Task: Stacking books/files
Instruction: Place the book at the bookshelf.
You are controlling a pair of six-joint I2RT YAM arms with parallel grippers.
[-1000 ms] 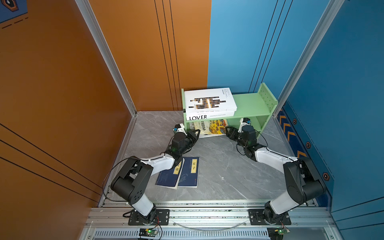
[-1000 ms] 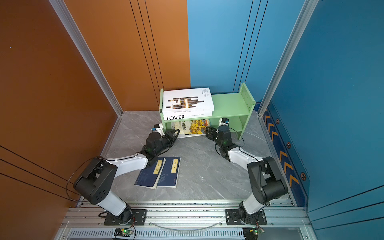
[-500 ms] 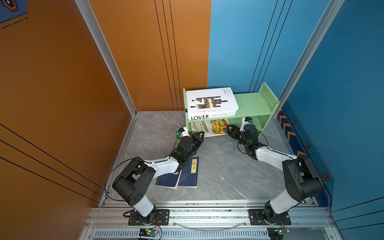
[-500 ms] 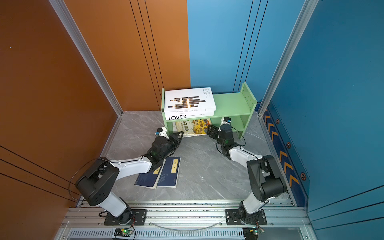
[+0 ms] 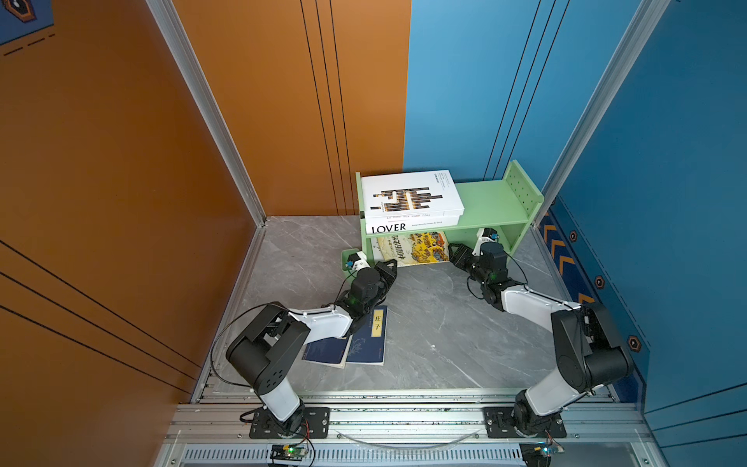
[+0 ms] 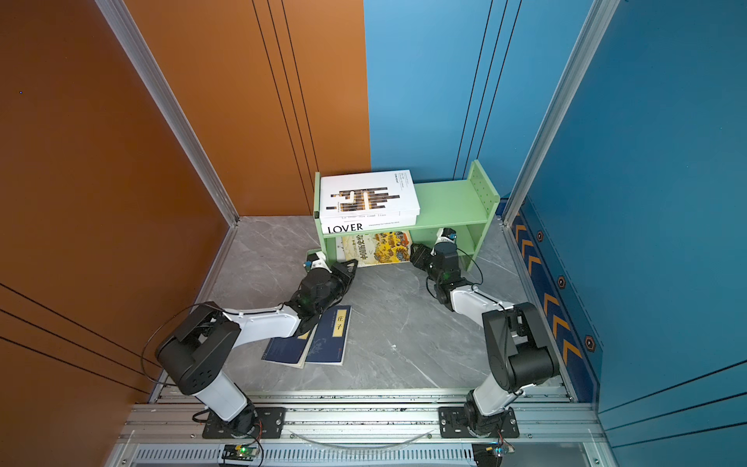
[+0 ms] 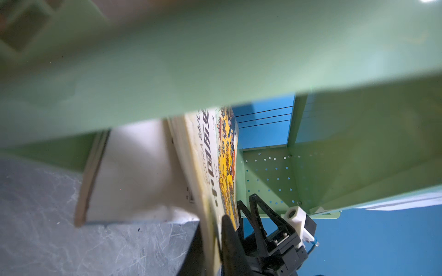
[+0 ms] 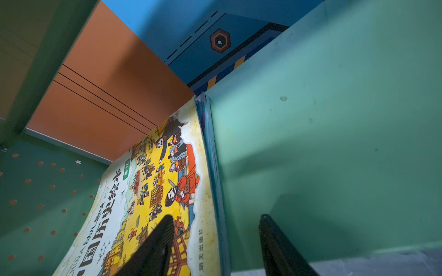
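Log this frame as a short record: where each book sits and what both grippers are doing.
Top shelf: white book with brown-black bars on thick white "LOVER" book, on green shelf unit
Lower compartment: yellow illustrated picture book over thin light-blue book
Floor: two navy yellow-labelled books side by side on grey floor
Left gripper: shut on the yellow book's corner
Right gripper: open, straddling that book's opposite edge
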